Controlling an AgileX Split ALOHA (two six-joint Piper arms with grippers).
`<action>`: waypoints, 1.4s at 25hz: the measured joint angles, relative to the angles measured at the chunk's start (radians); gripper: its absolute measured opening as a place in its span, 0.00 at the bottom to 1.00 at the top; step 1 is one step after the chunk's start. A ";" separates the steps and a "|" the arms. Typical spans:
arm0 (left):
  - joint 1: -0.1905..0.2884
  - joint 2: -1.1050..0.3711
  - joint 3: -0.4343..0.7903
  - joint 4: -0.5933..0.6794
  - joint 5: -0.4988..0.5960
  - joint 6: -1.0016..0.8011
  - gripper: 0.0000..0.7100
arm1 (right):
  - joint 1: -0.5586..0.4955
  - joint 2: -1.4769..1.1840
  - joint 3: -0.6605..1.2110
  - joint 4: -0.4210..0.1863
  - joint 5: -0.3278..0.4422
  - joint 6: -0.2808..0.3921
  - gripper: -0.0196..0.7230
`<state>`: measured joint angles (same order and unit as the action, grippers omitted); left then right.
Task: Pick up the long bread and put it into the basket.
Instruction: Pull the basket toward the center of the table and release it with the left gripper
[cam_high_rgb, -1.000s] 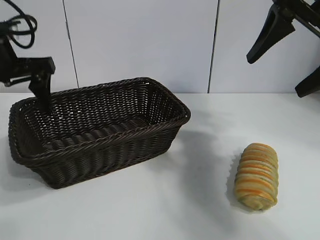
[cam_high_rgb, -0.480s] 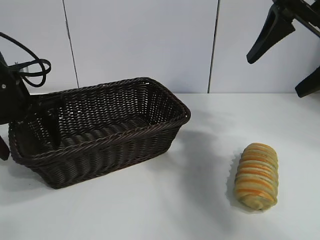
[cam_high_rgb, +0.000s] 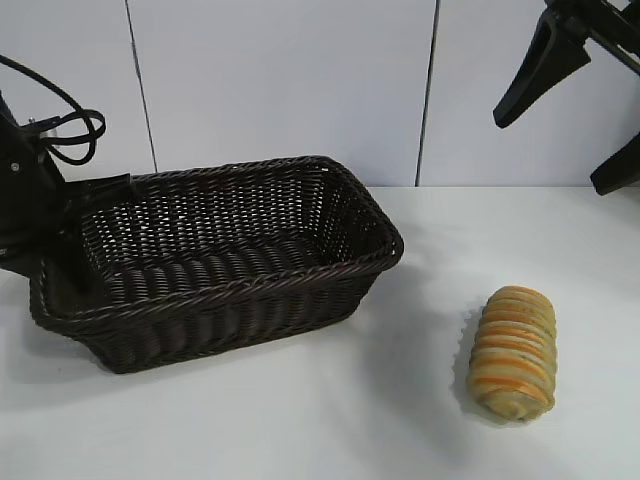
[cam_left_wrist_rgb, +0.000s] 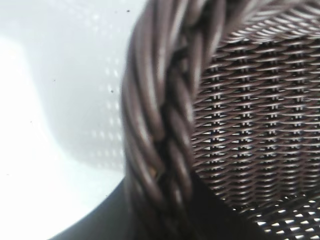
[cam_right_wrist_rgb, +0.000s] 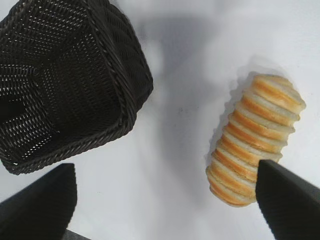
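- The bread (cam_high_rgb: 513, 352) lies on the white table (cam_high_rgb: 330, 420), well apart from the basket (cam_high_rgb: 215, 275), nothing touching it.
- Right gripper (cam_high_rgb: 585, 100) hangs high above the bread, fingers spread wide.
- Left gripper (cam_high_rgb: 60, 240) is at the basket's far-left rim; whether it's pinching the rim, I cannot tell.

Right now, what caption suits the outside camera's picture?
Striped long bread lies on the white table, apart from the basket; open right gripper hangs above.
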<state>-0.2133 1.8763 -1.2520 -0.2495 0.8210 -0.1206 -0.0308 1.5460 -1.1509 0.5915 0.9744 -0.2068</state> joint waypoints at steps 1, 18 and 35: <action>0.000 0.000 -0.025 -0.009 0.025 0.036 0.14 | 0.000 0.000 0.000 0.000 0.000 0.000 0.96; -0.023 0.129 -0.122 -0.138 0.062 0.227 0.14 | 0.000 0.000 0.000 0.000 0.006 0.000 0.96; -0.023 0.156 -0.134 -0.146 0.080 0.211 0.93 | 0.000 0.000 0.000 -0.001 0.007 0.000 0.96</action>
<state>-0.2367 2.0318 -1.3858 -0.3953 0.9012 0.0899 -0.0308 1.5460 -1.1509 0.5905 0.9810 -0.2072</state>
